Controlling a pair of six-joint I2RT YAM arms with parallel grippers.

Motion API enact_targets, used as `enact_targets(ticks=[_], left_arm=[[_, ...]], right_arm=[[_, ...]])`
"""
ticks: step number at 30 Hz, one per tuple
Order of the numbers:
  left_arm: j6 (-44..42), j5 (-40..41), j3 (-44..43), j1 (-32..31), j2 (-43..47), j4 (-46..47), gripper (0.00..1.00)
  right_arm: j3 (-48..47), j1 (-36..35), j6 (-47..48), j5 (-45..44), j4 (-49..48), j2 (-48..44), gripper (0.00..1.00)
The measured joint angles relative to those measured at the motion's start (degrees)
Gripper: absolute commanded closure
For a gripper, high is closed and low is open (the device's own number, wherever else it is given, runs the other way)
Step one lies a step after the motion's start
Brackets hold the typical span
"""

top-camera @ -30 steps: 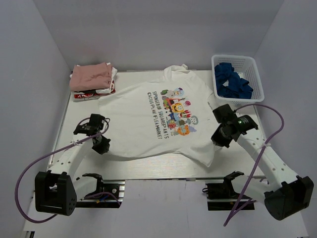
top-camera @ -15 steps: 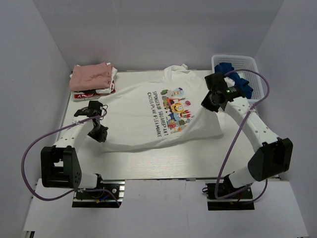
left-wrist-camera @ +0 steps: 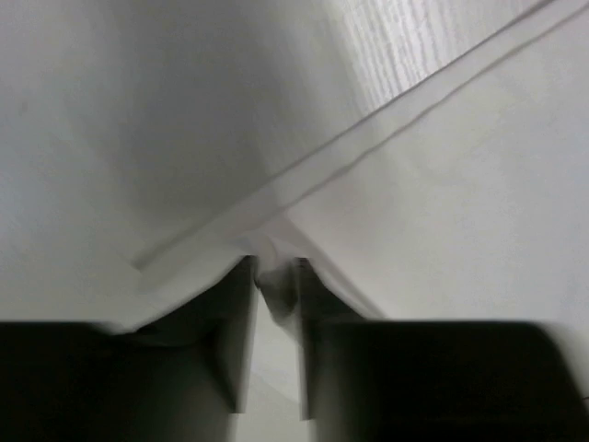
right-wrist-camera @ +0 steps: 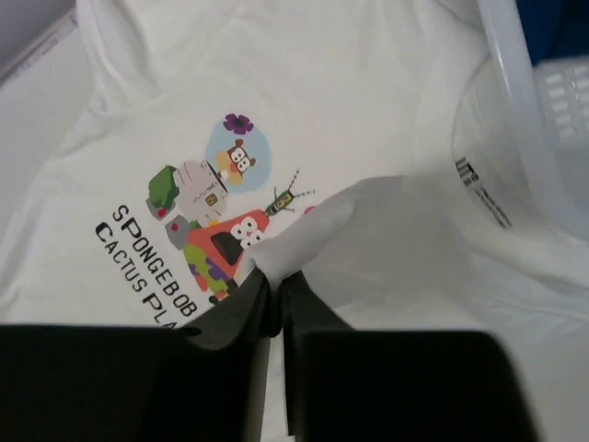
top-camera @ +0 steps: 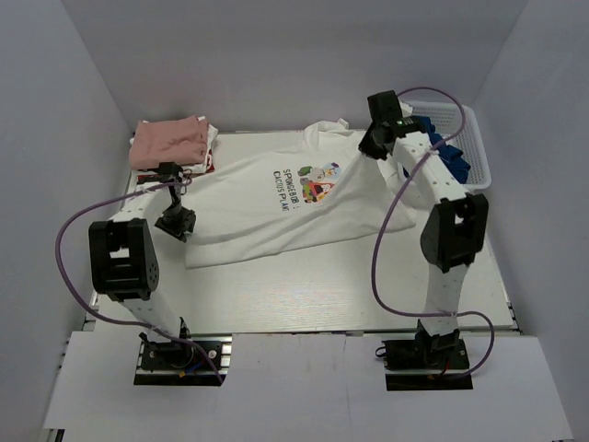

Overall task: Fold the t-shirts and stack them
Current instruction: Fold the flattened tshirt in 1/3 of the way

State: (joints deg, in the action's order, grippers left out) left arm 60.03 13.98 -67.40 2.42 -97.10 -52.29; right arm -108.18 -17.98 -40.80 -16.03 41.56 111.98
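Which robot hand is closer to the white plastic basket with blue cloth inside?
Right. The right gripper sits just beside the white plastic basket; the left gripper is far across the white printed t-shirt.

**Near hem carried over to the far side**

Both arms now stretch far from their bases. The right gripper (right-wrist-camera: 276,284) has dragged the white t-shirt (top-camera: 267,226) hem up across the print (top-camera: 308,182), hiding half. The left gripper (left-wrist-camera: 274,274) has loosened, jaws slightly parted around cloth.

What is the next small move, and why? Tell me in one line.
Probably lower the right gripper and let go: it pinches the hem of the white shirt, folded over the print, while the left gripper has its jaws slightly apart.
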Motion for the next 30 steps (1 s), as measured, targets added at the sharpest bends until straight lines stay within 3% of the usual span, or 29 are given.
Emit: enact_targets(ticks=[2, 3, 4, 5, 9, 13, 18, 23, 30], left_arm=[[-0.4, 0.2, -1.9, 1.0, -2.6, 0.6, 0.09], [-1.1, 0.3, -2.8, 1.4, -3.6, 1.0, 0.00], [-1.5, 0.5, -4.2, 1.9, -4.8, 1.0, 0.00], [-1.9, 0.7, -6.1, 2.1, -5.9, 0.7, 0.00], [-2.9, 2.6, -12.4, 2.7, -7.3, 0.5, 0.00], [-4.7, 1.7, -10.2, 2.5, -3.3, 2.8, 0.00], [-8.3, -5.4, -1.9, 1.6, 2.2, 8.3, 0.00], [-11.0, -11.6, 4.6, 0.7, 2.6, 13.4, 0.00], [-12.9, -13.2, 5.9, -0.3, 2.1, 17.5, 0.00]], right_arm=[[-6.6, 0.4, 1.3, 1.1, 0.2, 5.9, 0.69], [-9.8, 0.7, 2.4, 1.8, -0.4, 8.9, 0.52], [-12.0, 0.8, 3.2, 2.6, -1.3, 11.4, 0.38], [-13.8, 1.0, 4.4, 3.6, -1.7, 13.6, 0.31], [-11.9, 1.1, 8.7, 7.5, -4.0, 15.8, 0.13], [3.6, 1.1, 10.7, 10.9, -8.8, 8.6, 0.12], [18.8, 1.0, 11.5, 13.6, -11.0, -0.3, 0.10], [21.5, 1.0, 11.7, 18.4, -14.9, -0.1, 0.10], [21.4, 1.0, 11.3, 23.1, -20.0, 4.8, 0.10]])
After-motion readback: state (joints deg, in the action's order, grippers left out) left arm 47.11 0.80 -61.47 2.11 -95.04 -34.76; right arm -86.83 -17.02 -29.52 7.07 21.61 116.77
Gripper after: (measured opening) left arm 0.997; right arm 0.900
